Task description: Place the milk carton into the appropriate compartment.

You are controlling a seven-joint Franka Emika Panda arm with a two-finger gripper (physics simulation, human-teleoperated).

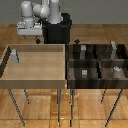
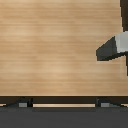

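A pale wooden tray [image 1: 35, 82] and a dark-walled compartment tray [image 1: 97, 82] stand side by side. The milk carton [image 1: 15, 55] stands upright near the pale tray's far corner at the exterior view's left. The gripper [image 1: 30, 34] hangs above the pale tray; its opening cannot be told.

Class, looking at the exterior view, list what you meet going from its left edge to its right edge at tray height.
Small pale grey-white milk carton → light wooden open tray → dark-walled tray of compartments holding small grey shapes.
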